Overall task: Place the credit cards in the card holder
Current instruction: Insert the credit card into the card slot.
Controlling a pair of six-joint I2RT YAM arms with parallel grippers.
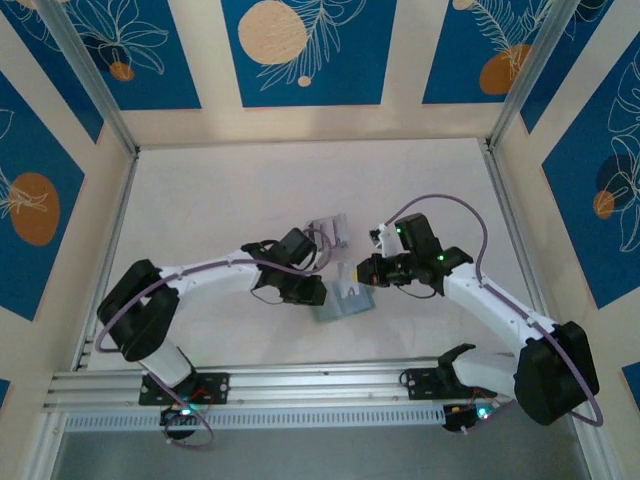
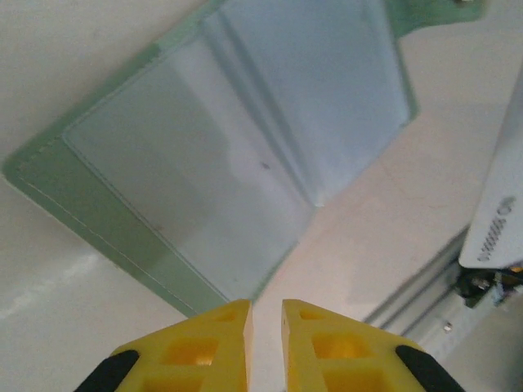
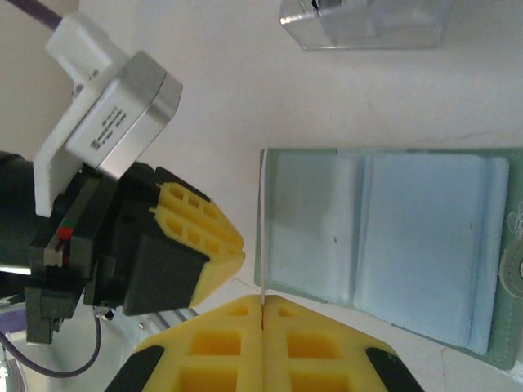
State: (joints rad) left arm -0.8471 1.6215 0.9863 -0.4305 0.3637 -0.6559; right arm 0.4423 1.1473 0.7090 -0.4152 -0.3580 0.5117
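White thin plastic credit card (image 3: 262,220) pinched in right fingers (image 3: 274,309); left fingers (image 2: 243,320) a little apart, empty. Next: slide into open green fold-over card holder (image 3: 384,237), centre right.

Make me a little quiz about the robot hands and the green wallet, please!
1. True or false: the card holder lies open on the table.
2. What is the right hand pinching? A: a thin card. B: the card holder. C: nothing.
3. Fill the gap: the left hand holds ____.
Key: 1 true; 2 A; 3 nothing.
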